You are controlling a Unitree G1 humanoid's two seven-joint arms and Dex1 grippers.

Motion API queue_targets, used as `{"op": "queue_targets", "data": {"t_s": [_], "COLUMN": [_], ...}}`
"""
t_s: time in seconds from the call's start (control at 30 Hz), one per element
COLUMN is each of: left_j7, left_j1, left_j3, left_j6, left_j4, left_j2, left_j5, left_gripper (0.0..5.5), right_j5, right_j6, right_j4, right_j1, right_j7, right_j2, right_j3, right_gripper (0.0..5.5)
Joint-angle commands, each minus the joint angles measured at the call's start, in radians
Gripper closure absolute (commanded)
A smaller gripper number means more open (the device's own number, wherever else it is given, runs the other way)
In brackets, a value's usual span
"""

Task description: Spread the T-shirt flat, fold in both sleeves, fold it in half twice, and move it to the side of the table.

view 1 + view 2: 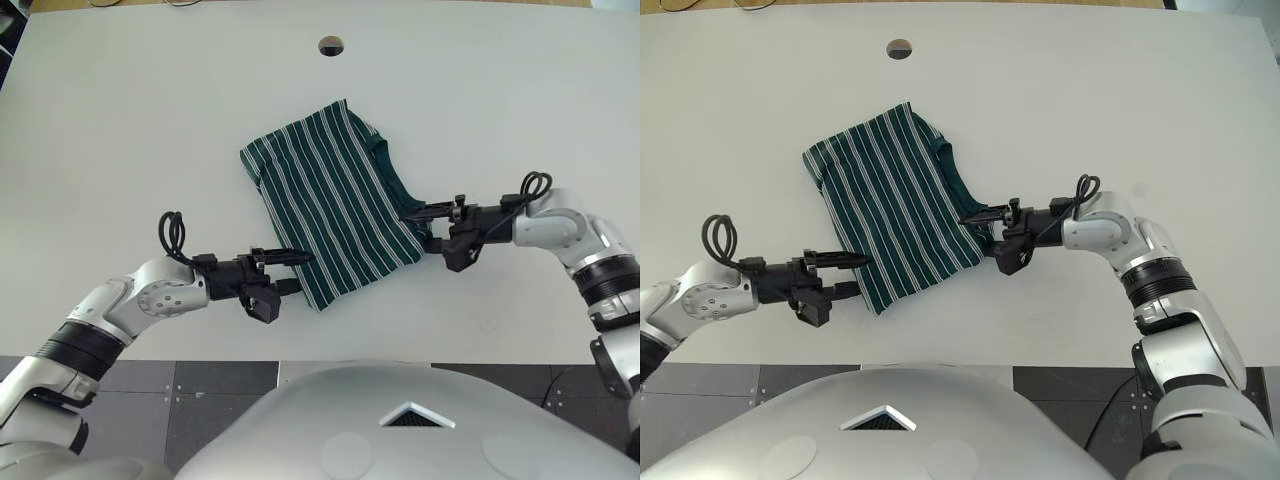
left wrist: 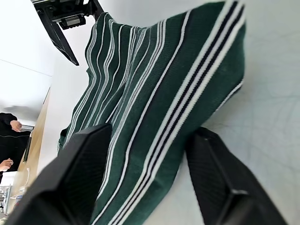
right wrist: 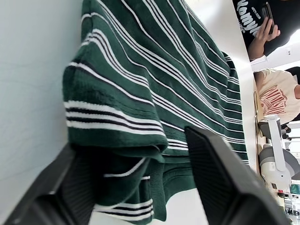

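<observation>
A white table [image 1: 120, 120] stretches broadly under us, with a round hole [image 1: 331, 45] near its far edge at 12 o'clock. The T-shirt [image 1: 325, 205], dark green with thin white stripes, lies folded near the middle, its long axis running from about 11 o'clock to 5 o'clock. White tabletop runs on widely to 9, 12 and 3 o'clock of it. The table's near edge at 6 o'clock is closer, a short way past the shirt's lowest corner. From the head views we see the whole outline of the shirt, its neckline along the 2 o'clock side, and both arms coming in low from either flank. The left gripper [image 1: 290, 270] sits at the shirt's 7 o'clock corner and the right gripper [image 1: 418, 222] at its 4 o'clock edge. The wrist views add what the head views cannot. In the left wrist view the fingers [image 2: 79, 178] stand spread with the striped corner between them, the cloth bulging up, not squeezed. In the right wrist view the fingers [image 3: 220, 183] are likewise parted, straddling the layered, hemmed edge of the fold, which rests on the table.
</observation>
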Motion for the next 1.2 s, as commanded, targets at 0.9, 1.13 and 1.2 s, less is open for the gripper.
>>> {"op": "queue_targets", "data": {"t_s": [0.9,1.13,1.2], "left_j7": [-0.611,-0.767,-0.783], "left_j1": [0.121,0.168,0.191], "left_j3": [-0.07,0.084,0.124], "left_j6": [0.485,0.634,0.628], "left_j4": [-0.324,-0.362,-0.359], "left_j2": [0.157,0.175,0.148], "left_j5": [-0.654,-0.852,-0.878], "left_gripper": [5.4,5.4,5.4], "right_j5": [0.676,0.798,0.777], "right_j6": [0.742,1.049,1.053], "right_j4": [-0.571,-0.814,-0.837], "right_j1": [0.203,0.271,0.252], "right_j7": [0.422,0.503,0.492], "right_j2": [-0.196,-0.284,-0.255], "right_j3": [0.032,-0.049,-0.072], "right_gripper": [5.4,5.4,5.4]}}
